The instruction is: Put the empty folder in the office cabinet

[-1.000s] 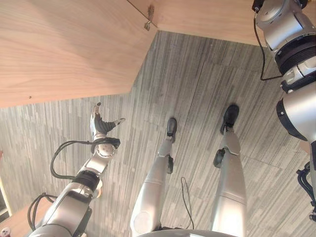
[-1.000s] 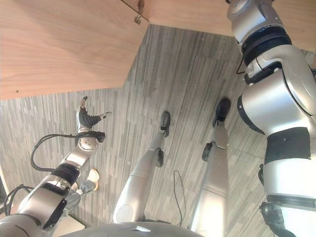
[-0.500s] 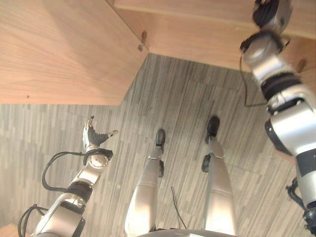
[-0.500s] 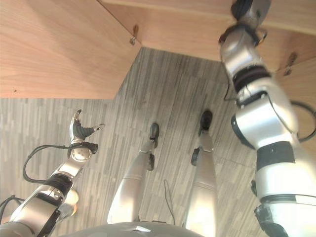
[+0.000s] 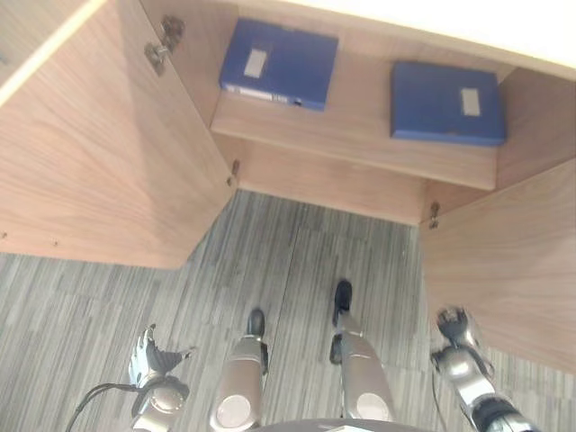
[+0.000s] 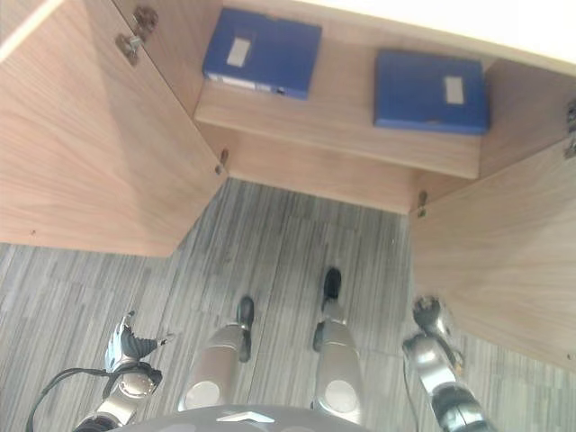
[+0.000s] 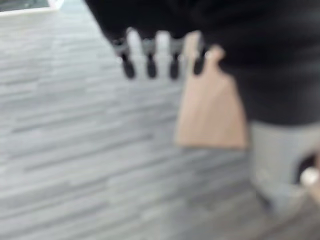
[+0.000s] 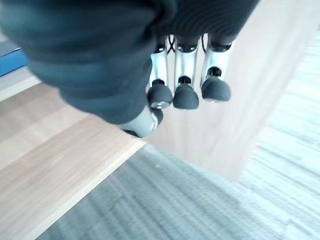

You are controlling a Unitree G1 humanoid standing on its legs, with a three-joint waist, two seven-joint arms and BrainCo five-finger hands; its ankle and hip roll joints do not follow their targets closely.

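Bare shelf [image 5: 355,121] gap between two folders [image 5: 279,63] [image 5: 445,102] — doors [image 5: 99,162] wide.

The left hand [image 5: 149,364] sits at the lower left of the left eye view with fingers spread and relaxed, holding nothing, while the right hand [image 5: 453,326] hangs at the lower right, fingers curled nearly shut and empty.

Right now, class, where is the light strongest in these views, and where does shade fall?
Left eye view: the cabinet's top edge glares almost white, while the shelf below lies in softer shade, and the left door darkens toward its hinge. Right wrist view: faint glints sit on the right hand's dark fingertips.
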